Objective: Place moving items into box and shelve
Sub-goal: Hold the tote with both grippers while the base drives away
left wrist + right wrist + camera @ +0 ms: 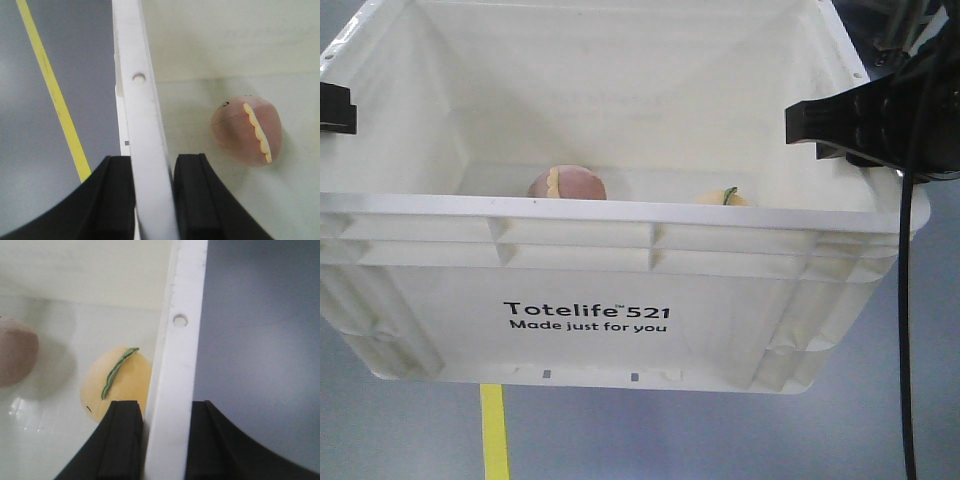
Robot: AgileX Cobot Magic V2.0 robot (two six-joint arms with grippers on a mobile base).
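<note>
Plainly the left hand point(154, 192) was clenched on the left rim of the box point(620, 212), one finger outside and one inside; just inward of it the pinkish-brown toy point(247, 131) lay on the box bottom; farther across, the pale yellow toy point(117, 382) rested right beside the inner finger of the right hand point(165, 440), itself clamped on the right rim; the box's long axis seemingly ran hand to hand, so shelving probably needed both arms moving together.
</note>
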